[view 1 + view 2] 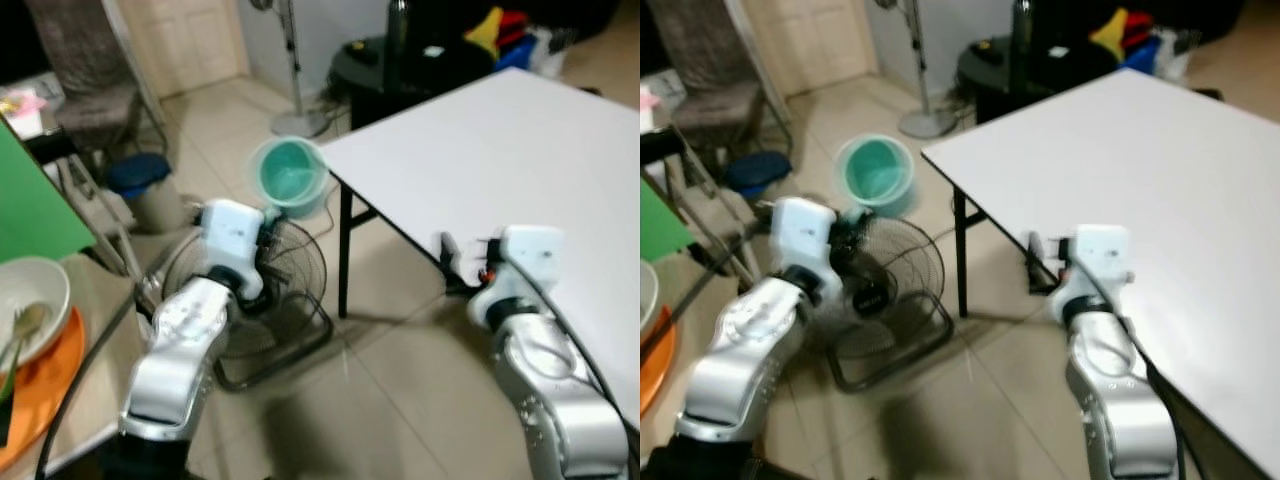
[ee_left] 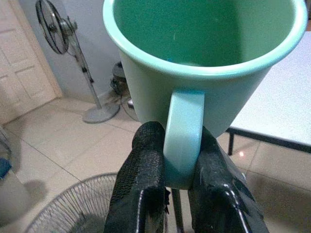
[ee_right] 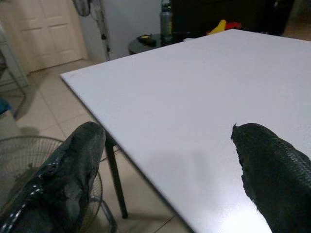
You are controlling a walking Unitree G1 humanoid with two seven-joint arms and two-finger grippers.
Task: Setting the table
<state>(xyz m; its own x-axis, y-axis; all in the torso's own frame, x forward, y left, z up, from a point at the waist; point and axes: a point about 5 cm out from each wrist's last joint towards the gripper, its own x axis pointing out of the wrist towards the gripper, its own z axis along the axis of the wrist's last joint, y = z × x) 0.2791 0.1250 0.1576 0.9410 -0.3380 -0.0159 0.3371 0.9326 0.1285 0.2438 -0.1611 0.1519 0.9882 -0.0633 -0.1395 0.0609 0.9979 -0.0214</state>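
At about 9 o'clock in the left eye view, a white bowl (image 1: pixel 30 300) with a spoon (image 1: pixel 22 328) in it sits on an orange tray (image 1: pixel 45 385), with a green board (image 1: pixel 35 205) just above it. Toward 11 o'clock stand a chair (image 1: pixel 85 70) and a blue-lidded bin (image 1: pixel 145 190). On the tiled floor at the centre lies a floor fan (image 1: pixel 265 300), directly under the left arm, and a standing fan (image 1: pixel 290 70) rises at 12 o'clock. The white table (image 1: pixel 520 160) spreads from 1 to 4 o'clock, its near corner and a black leg (image 1: pixel 344 255) just beside the cup.

The left gripper (image 2: pixel 177 165) holds a mint-green cup (image 1: pixel 290 175) in the air above the floor fan, off the table's corner at about 11 o'clock from centre. Its two black fingers (image 2: pixel 146 170) are clamped on the cup's handle (image 2: pixel 183 136), one on each side, the cup's mouth tipped toward the camera.

The right gripper (image 3: pixel 170 160) hovers at the table's near edge at 4 o'clock, fingers spread wide apart, holding nothing.
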